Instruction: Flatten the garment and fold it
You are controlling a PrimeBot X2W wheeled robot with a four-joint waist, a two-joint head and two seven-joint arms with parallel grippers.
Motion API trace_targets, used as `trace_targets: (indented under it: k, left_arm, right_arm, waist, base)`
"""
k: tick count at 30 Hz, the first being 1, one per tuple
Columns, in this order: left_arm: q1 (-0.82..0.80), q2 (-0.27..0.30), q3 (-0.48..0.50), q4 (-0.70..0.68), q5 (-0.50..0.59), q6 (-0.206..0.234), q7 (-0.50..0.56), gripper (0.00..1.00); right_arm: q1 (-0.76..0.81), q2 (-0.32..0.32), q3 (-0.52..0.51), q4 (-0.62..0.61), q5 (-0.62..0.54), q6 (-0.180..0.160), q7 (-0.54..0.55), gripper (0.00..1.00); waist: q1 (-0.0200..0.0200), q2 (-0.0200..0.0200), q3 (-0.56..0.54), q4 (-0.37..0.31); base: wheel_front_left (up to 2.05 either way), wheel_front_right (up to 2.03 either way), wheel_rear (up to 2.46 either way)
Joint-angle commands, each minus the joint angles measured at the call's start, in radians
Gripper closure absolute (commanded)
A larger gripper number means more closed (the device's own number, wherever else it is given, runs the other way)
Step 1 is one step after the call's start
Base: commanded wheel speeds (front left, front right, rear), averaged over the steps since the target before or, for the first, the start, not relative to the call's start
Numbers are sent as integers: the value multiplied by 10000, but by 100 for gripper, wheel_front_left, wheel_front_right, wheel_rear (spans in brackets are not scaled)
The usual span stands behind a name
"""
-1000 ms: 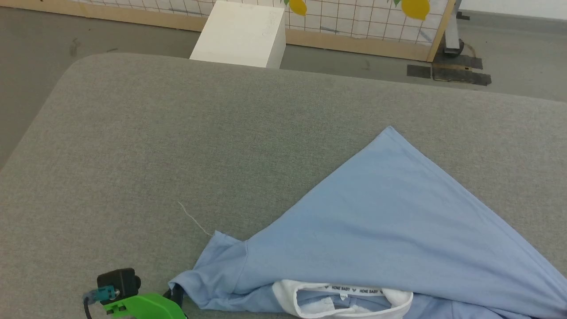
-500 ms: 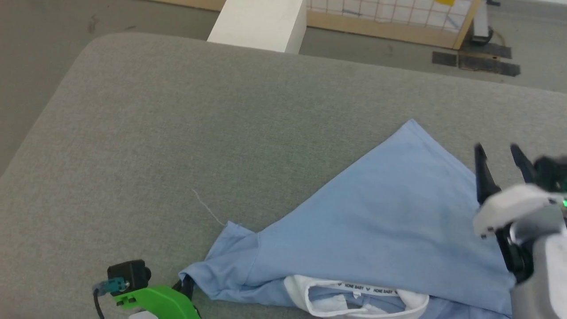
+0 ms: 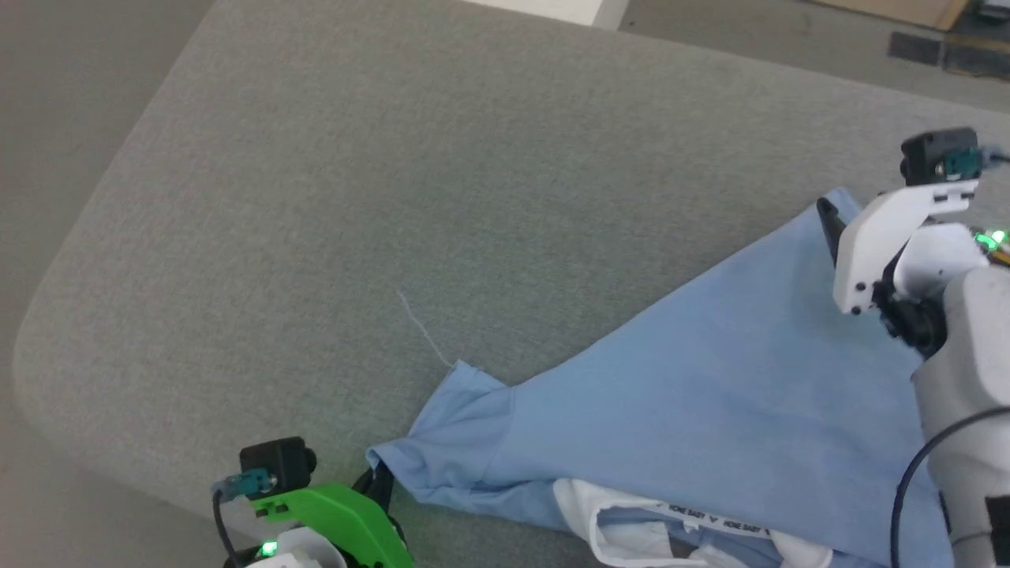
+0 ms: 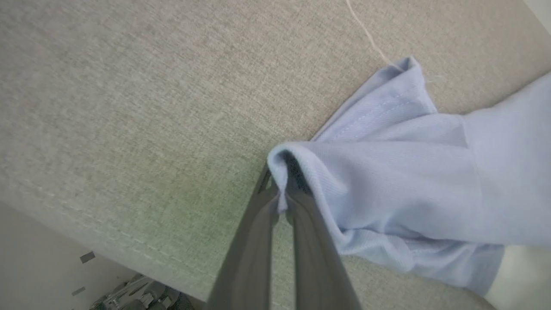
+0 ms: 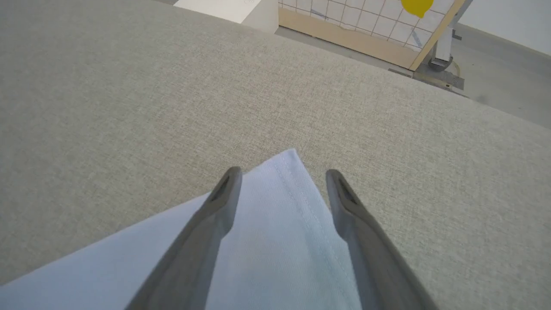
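Observation:
The garment (image 3: 710, 379), a light blue shirt with a white collar (image 3: 623, 528), lies in a rough triangle on the grey padded table (image 3: 394, 158). My left gripper (image 4: 280, 193), on its green mount (image 3: 339, 521), is shut on a folded edge of the sleeve (image 4: 344, 142) at the garment's near left. My right gripper (image 5: 282, 176) is open. Its two fingers (image 5: 224, 193) straddle the garment's far pointed corner (image 5: 288, 163) from just above, with hemmed cloth (image 5: 275, 241) lying between them. In the head view one dark fingertip (image 3: 827, 217) shows at that corner.
A loose white thread (image 3: 418, 323) lies on the table beside the sleeve. The table's rounded left corner (image 3: 31, 379) drops to the floor. Beyond the far edge stand a white box (image 5: 228, 8) and a wood-framed grid panel (image 5: 366, 26).
The head camera has tipped down and shifted. My right gripper came into view, opened wide and moved over the garment's far corner. The left gripper stays shut on the sleeve.

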Motion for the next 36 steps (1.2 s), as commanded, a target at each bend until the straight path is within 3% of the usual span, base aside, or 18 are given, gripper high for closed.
trace_targets:
  k: [1,7,9,12,16,27,36]
  left_arm:
    - [-222,-105,-58,93,-102,-77,-96,100]
    - [-495,-313,-214,408,-120,-240,-296,100]
    - [-530,-344,-227,509,-137,-273,-356,100]
    - [-510,-347,-231,636,-157,-282,-398,100]
    - [-485,-276,-207,729,-145,-273,-444,100]
    - [93,327,50,376,-61,56,-269,100]
    - [443,830,510,-332,267,440,-731,100]
  right_arm:
    - [-339,-129,-33,162,-192,-13,313,0]
    - [-1041,-430,-48,717,-716,-13,1885,0]
    - [-1101,-500,-26,842,-799,-13,2531,53]
    - [-1004,-566,77,810,-850,-13,3340,100]
    - [-565,-623,36,131,-678,-13,2978,100]
    - [3198,35,-877,-3185,1123,-13,-1289,100]
    - [6478,911,-1815,-5762,1892,-13,-1886,100]
  waist:
    - [0,0,570,558]
    - [0,0,866,815]
    - [0,0,873,821]
    - [0,0,779,750]
    - [0,0,467,549]
    - [0,0,-1157,-568]
    - [0,0,-2043,-1982]
  base:
    - [0,0,0]
    - [0,0,0]
    - [0,0,0]
    - [0,0,0]
    - [0,0,0]
    - [0,0,0]
    - [0,0,0]
